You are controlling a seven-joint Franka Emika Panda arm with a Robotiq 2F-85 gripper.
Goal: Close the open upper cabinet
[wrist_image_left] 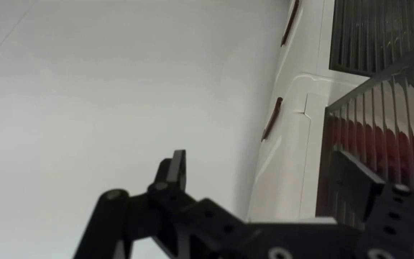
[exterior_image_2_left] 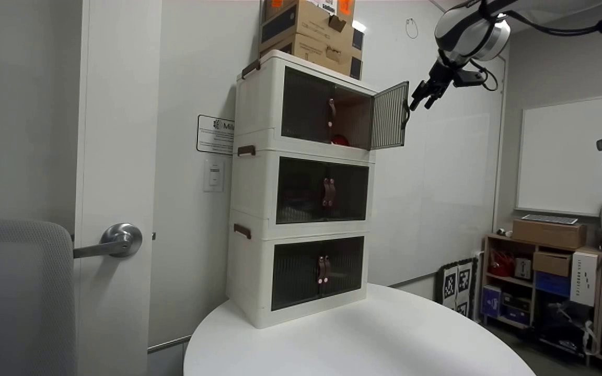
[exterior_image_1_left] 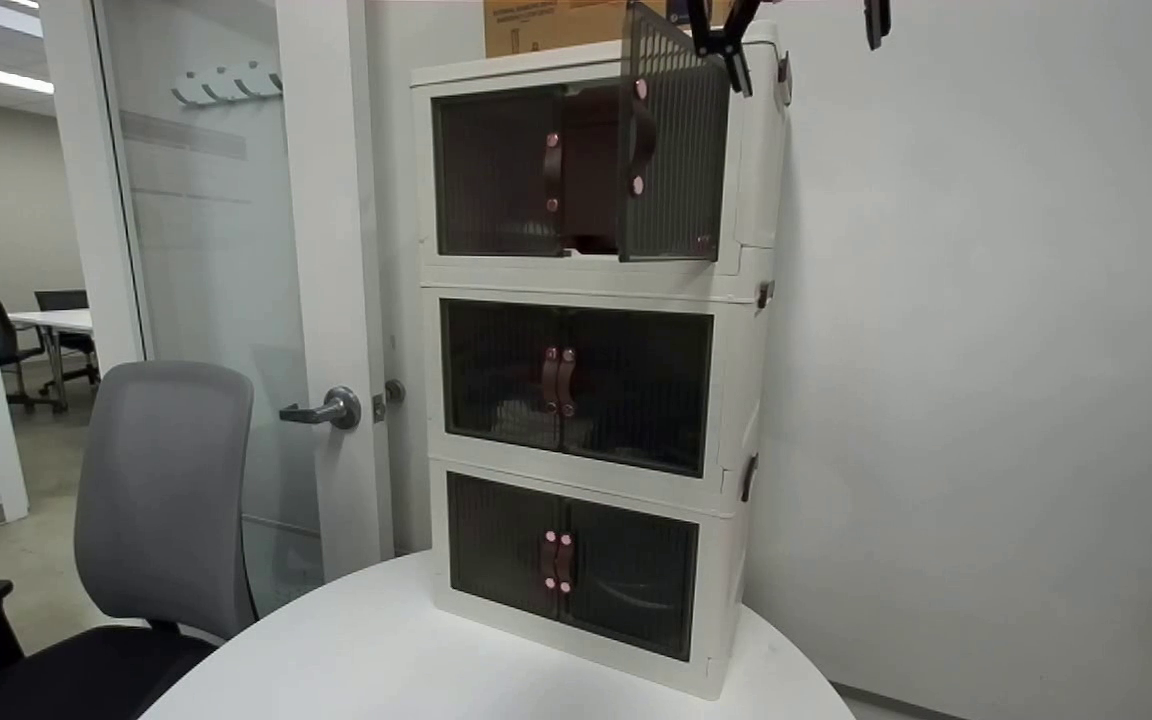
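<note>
The upper cabinet (exterior_image_1_left: 758, 170) tops the white three-tier unit. Its right-hand smoky door (exterior_image_1_left: 678, 160) is swung outward, while the left-hand door (exterior_image_2_left: 305, 104) lies flush in the frame. A brown handle (exterior_image_2_left: 405, 115) sits at the swung door's free edge. In an exterior view my gripper (exterior_image_2_left: 421, 103) hangs just beyond that edge, near the door's upper part; I cannot tell whether they touch. The wrist view has the gripper (wrist_image_left: 259, 158) with its fingers wide apart and nothing held, the right finger in front of the ribbed door (wrist_image_left: 390, 126). A red object (exterior_image_2_left: 340, 140) shows inside.
Cardboard boxes (exterior_image_2_left: 322, 39) are stacked on top of the unit. The middle tier (exterior_image_1_left: 736, 390) and bottom tier (exterior_image_1_left: 721, 600) have closed doors. A round white table (exterior_image_2_left: 363, 339) carries the unit, close to a wall (exterior_image_1_left: 986, 350). A grey chair (exterior_image_1_left: 164, 490) stands beside the table.
</note>
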